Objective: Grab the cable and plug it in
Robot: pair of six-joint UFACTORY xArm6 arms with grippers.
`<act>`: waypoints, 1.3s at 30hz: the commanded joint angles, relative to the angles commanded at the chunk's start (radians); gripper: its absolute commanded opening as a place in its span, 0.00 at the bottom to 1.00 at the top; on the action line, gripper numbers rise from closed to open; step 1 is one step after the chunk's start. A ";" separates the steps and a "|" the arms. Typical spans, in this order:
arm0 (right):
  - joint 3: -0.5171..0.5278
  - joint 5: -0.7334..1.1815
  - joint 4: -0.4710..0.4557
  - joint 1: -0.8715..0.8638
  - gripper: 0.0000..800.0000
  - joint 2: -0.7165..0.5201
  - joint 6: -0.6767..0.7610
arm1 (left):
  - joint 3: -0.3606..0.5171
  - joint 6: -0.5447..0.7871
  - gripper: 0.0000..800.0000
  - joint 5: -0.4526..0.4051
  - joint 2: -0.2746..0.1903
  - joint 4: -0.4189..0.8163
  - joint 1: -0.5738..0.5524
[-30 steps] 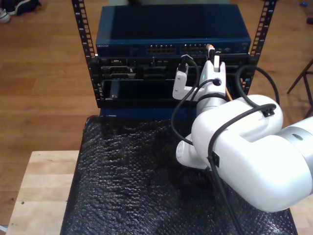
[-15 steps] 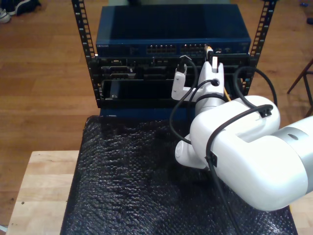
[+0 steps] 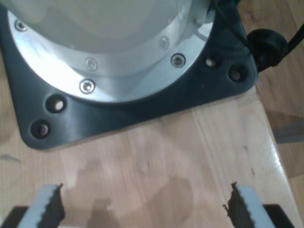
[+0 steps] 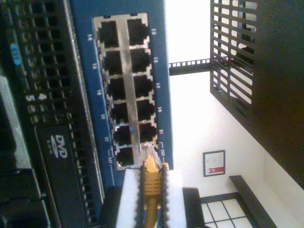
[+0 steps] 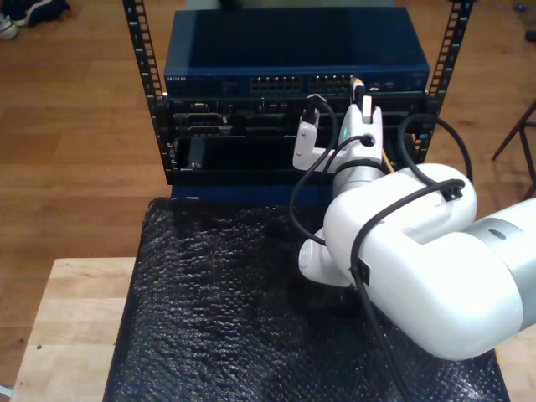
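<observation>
The orange-yellow cable (image 4: 151,178) is pinched between the white fingers (image 4: 129,194) of my second gripper (image 4: 151,199), which is shut on it. Its clear plug (image 4: 149,154) points at the end pair of ports (image 4: 127,156) on the blue switch (image 4: 80,52); I cannot tell whether the plug touches the switch or is inside a port. In the exterior view my second gripper (image 5: 362,94) reaches to the switch's port row (image 5: 331,83), the cable (image 5: 358,81) at its tip. My first gripper (image 3: 145,209) hangs open over a wooden table (image 3: 166,156), beside an arm's base plate (image 3: 142,104).
The switch (image 5: 293,46) sits in a black rack (image 5: 251,126) between perforated posts (image 5: 138,50). Black hoses (image 5: 310,176) loop around the white arm (image 5: 410,260). A black bubble-textured mat (image 5: 226,301) covers the wooden table (image 5: 75,318). A dark stand leg (image 5: 519,134) is at the exterior view's right.
My second gripper has moved forward and slightly toward the exterior view's left with the cable, bringing the plug closer to the switch's ports.
</observation>
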 joint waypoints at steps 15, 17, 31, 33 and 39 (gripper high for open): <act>0.002 -0.005 0.002 -0.003 0.00 -0.003 0.000 | 0.000 0.000 1.00 0.000 0.000 0.002 0.000; 0.002 -0.005 0.002 -0.003 0.00 -0.002 0.000 | 0.000 0.000 1.00 0.000 0.000 0.000 0.000; -0.005 -0.002 0.000 -0.006 0.00 0.000 0.000 | 0.000 0.000 1.00 0.000 0.000 0.000 0.000; -0.017 0.000 0.000 -0.006 0.00 0.002 -0.002 | 0.000 0.000 1.00 0.000 0.000 0.000 0.000; -0.020 0.005 0.000 -0.006 0.00 0.003 -0.002 | 0.000 0.000 1.00 0.000 0.000 0.000 0.000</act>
